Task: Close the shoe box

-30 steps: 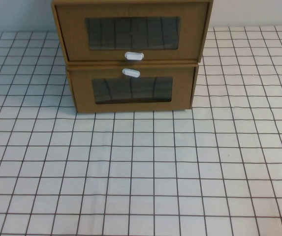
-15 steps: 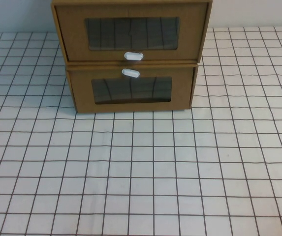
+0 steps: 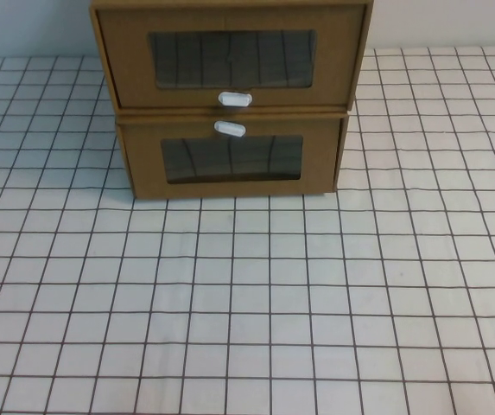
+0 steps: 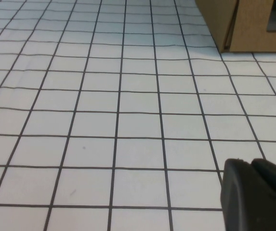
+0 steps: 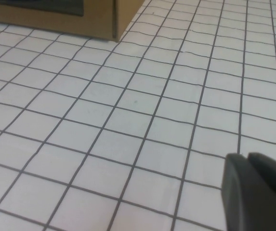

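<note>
The shoe box [image 3: 230, 60] is the upper of two stacked brown cardboard drawer boxes at the table's far middle. It has a clear window and a white oval handle [image 3: 235, 98] below that window. Its front panel stands out wider than the box under it. Neither arm shows in the high view. My left gripper [image 4: 250, 162] is shut and empty, low over the table, well short of the boxes. My right gripper [image 5: 247, 156] is also shut and empty, low over the table and away from the boxes.
The lower matching box [image 3: 230, 160] has its white handle [image 3: 230, 129] above its window; its corners show in the left wrist view [image 4: 246, 26] and the right wrist view [image 5: 99, 17]. A white cloth with a black grid [image 3: 247, 303] covers the table.
</note>
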`<action>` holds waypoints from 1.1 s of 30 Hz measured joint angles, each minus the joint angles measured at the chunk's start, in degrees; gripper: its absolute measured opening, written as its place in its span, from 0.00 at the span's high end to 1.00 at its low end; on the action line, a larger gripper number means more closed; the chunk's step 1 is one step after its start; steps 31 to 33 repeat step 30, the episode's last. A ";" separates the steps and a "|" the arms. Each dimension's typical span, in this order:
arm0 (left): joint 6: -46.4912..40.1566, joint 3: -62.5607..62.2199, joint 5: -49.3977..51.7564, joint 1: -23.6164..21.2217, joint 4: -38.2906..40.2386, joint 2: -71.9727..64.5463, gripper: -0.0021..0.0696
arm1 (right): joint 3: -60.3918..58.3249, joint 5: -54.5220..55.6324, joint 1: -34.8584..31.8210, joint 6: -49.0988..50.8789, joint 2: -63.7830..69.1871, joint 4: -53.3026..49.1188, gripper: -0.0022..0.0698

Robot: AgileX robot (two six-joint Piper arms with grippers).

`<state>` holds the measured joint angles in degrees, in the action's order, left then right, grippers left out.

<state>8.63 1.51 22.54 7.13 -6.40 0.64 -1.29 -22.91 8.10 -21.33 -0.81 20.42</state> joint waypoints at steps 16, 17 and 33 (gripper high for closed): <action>0.00 0.00 0.00 0.00 0.00 0.00 0.98 | 0.00 -0.12 0.00 -0.30 0.00 1.06 0.99; 0.00 0.00 0.00 0.00 0.00 0.00 0.98 | 0.00 -0.12 0.00 -0.30 0.00 1.06 0.99; 0.00 0.00 0.00 0.00 0.00 0.00 0.98 | 0.00 -0.12 0.00 -0.30 0.00 1.17 0.99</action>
